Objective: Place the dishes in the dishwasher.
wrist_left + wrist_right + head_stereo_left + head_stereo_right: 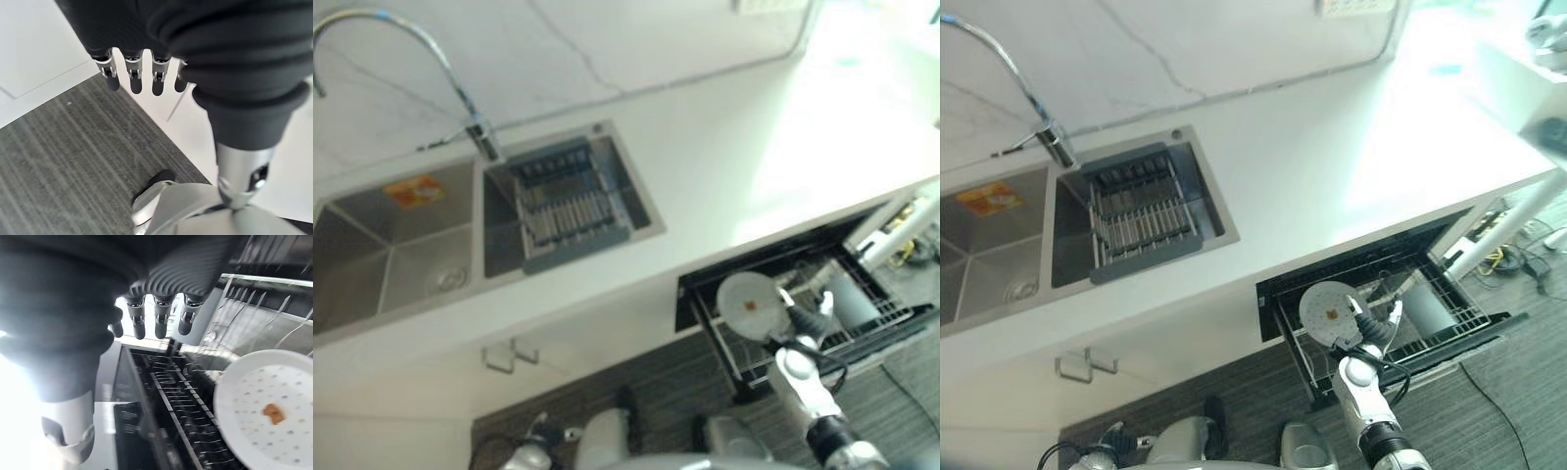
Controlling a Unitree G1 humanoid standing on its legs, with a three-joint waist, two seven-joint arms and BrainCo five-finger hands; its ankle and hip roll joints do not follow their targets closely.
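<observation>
A white plate (751,302) with a small orange mark stands on edge in the pulled-out dishwasher rack (893,318), below the counter at the right. My right hand (810,318) hovers just to the right of the plate, beside it. In the right wrist view its fingers (156,325) are straight and hold nothing, and the plate (266,406) sits apart from them among the rack's tines. A grey cup (852,299) stands further right in the rack. My left hand (132,81) hangs low over the grey floor with relaxed fingers.
The white countertop (754,147) runs across the view above the dishwasher. A double steel sink (391,245) is at the left, with a grey drainer basket (568,211) in its right basin and a curved tap (431,44). A white pole (901,230) leans by the dishwasher's right end.
</observation>
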